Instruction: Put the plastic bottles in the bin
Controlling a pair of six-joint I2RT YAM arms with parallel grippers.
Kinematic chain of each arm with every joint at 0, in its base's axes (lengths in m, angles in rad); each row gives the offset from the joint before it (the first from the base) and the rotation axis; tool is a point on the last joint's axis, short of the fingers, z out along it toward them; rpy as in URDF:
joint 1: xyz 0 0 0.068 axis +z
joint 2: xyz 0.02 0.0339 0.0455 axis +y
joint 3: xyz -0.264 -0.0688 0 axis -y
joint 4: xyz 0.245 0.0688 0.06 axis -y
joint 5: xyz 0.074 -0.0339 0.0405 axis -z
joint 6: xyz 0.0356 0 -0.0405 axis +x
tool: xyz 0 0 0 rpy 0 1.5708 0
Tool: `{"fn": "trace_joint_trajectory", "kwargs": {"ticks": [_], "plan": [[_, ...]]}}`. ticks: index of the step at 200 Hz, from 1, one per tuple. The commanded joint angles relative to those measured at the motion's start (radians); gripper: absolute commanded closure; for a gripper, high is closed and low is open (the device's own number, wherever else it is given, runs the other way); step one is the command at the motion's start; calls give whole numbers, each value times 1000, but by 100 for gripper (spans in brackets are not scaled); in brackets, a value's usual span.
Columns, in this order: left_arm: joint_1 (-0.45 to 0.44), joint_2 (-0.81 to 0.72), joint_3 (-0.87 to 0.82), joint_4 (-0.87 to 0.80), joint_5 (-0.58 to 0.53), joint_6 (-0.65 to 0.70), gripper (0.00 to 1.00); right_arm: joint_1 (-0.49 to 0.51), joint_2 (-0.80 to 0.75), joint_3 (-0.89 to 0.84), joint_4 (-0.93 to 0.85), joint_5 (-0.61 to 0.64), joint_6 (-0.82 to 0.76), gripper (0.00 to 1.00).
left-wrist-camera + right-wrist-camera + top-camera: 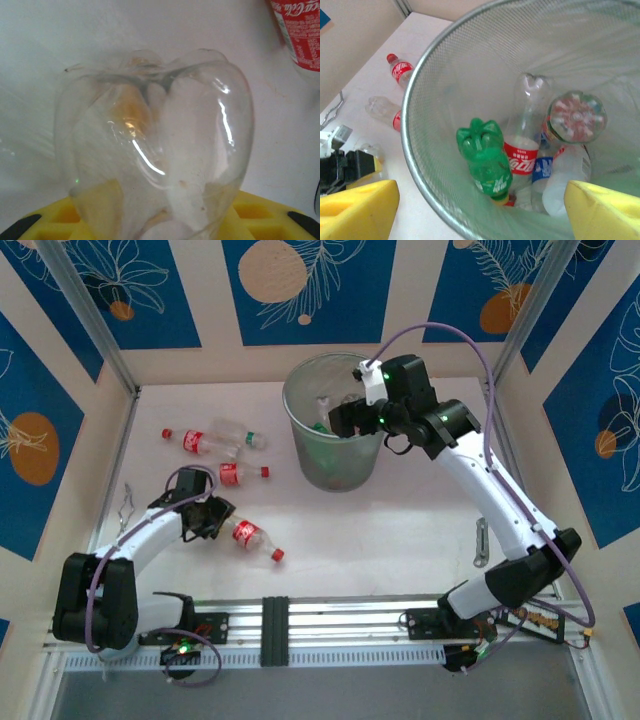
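My left gripper [212,517] is low on the table, its yellow fingers [45,220] closed round the clear base of a red-labelled bottle [250,537] that lies with its red cap pointing away. That base [155,145] looms large in the left wrist view. My right gripper [345,415] hangs open over the mesh bin [340,465] with nothing between its fingers. Down in the bin [435,100] lie a green bottle [485,160], a red-labelled bottle [522,150] and others. Three more bottles lie on the table left of the bin: two red-labelled [192,440] [235,474] and a clear one [238,434].
A bent metal wire [125,510] lies at the table's left edge, and a metal clip [480,540] lies beside the right arm. Another red-labelled bottle [300,35] is close to the held one. Walls enclose the table on three sides.
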Motion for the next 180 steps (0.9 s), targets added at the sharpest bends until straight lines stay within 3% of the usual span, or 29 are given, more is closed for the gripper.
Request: {"fn": "trace_joint_trajectory", "kwargs": {"ticks": [1, 57, 84, 106, 143, 180], "plan": [[9, -47, 69, -61, -27, 11, 59, -29, -63, -46, 8, -23, 43, 14], [8, -124, 290, -165, -85, 43, 70, -202, -147, -146, 30, -71, 209, 18], [8, -147, 437, -201, -124, 73, 76, -303, -155, -196, 54, -131, 258, 26], [8, -147, 567, -205, -142, 98, 87, -356, -147, -230, 102, -204, 282, 35], [-3, -84, 787, -165, -104, 133, 97, -413, -125, -272, 234, -357, 329, 42], [-67, 43, 1006, -140, -89, 202, 100, -427, -54, -255, 245, -346, 336, 48]]}}
